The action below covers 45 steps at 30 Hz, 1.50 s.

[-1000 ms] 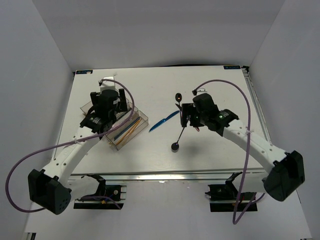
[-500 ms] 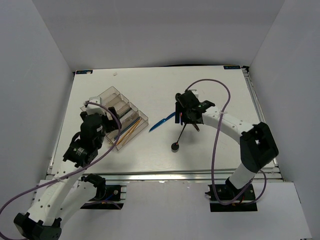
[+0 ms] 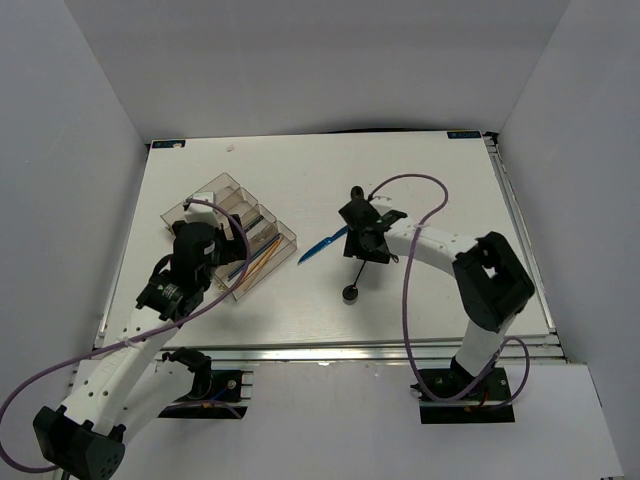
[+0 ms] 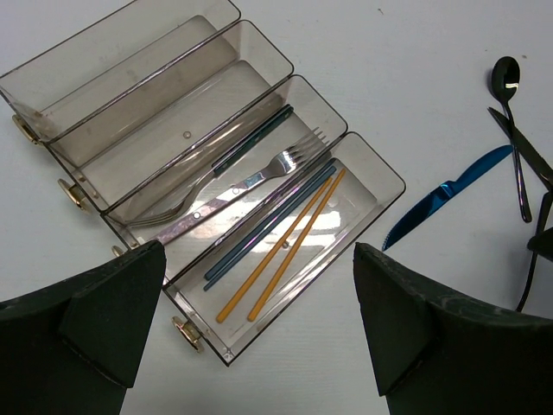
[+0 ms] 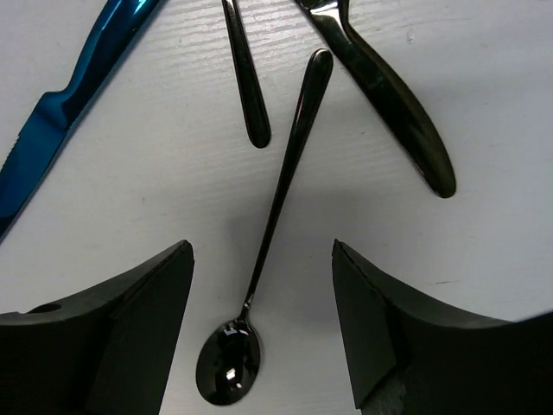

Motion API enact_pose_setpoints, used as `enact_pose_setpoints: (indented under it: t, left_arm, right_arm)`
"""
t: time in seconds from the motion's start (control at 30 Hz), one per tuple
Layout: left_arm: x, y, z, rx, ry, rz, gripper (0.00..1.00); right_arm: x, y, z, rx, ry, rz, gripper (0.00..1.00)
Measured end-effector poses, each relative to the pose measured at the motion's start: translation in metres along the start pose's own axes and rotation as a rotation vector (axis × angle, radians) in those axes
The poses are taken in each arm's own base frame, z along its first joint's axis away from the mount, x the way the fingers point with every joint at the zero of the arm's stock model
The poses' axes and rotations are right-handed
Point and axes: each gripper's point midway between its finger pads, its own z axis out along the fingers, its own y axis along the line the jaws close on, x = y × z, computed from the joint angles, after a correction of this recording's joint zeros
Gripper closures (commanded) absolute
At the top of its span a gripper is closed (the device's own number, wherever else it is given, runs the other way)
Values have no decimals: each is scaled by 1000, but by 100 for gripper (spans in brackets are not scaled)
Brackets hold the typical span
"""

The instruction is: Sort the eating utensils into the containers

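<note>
The clear tray (image 3: 222, 187) lies at the left, and the left wrist view (image 4: 130, 52) shows it holding silver forks (image 4: 251, 178), orange chopsticks (image 4: 285, 251) and dark blue sticks (image 4: 263, 226). My left gripper (image 3: 208, 245) hangs open and empty over the tray's near end (image 4: 259, 354). The blue knife (image 3: 325, 243) lies mid-table. My right gripper (image 3: 362, 240) is open just above a black spoon (image 5: 276, 199), whose bowl (image 3: 351, 293) points to the near side. The fingers (image 5: 112, 328) straddle the spoon without touching it. The knife also shows in the right wrist view (image 5: 60, 121).
Two more black utensil handles (image 5: 246, 86) (image 5: 389, 95) lie just beyond the spoon, one with its bowl at the far end (image 4: 505, 78). The tray's two far compartments (image 4: 155, 112) hold nothing. White walls enclose the table on three sides.
My left arm has pulled back from over the tray toward its near end. My right gripper has shifted left and nearer, coming down over the black spoon.
</note>
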Motion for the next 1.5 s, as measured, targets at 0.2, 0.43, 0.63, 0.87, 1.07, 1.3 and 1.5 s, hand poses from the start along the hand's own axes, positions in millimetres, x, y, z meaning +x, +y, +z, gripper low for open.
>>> enact_pose_setpoints:
  t: [0.2,0.43,0.63,0.87,1.07,1.3,1.5]
  left_arm:
    - [-1,0,-1,1,-3,2,2]
    - [-1,-1,-1,6,-3,4,2]
    - [-3,-1,-3,10,-11,1,2]
    - [-3,-1,-3,11,-13,0,2]
    - [-3,-5,-4,30,-10,-14,2]
    - [-12,-74,-4,359,-8,-219,2]
    - [-5,-144,0,635,80,-476,2]
  right_arm:
    - [27,6,15,83,33,14,39]
    - [48,5,20,88,47,45,72]
    - [46,7,22,85,40,82,91]
    - [50,3,17,75,30,105,100]
    - [60,-14,1,95,51,89,100]
    - [39,10,-56,-183,-69,0,100]
    - [31,44,-105,-481,-156,-141,100]
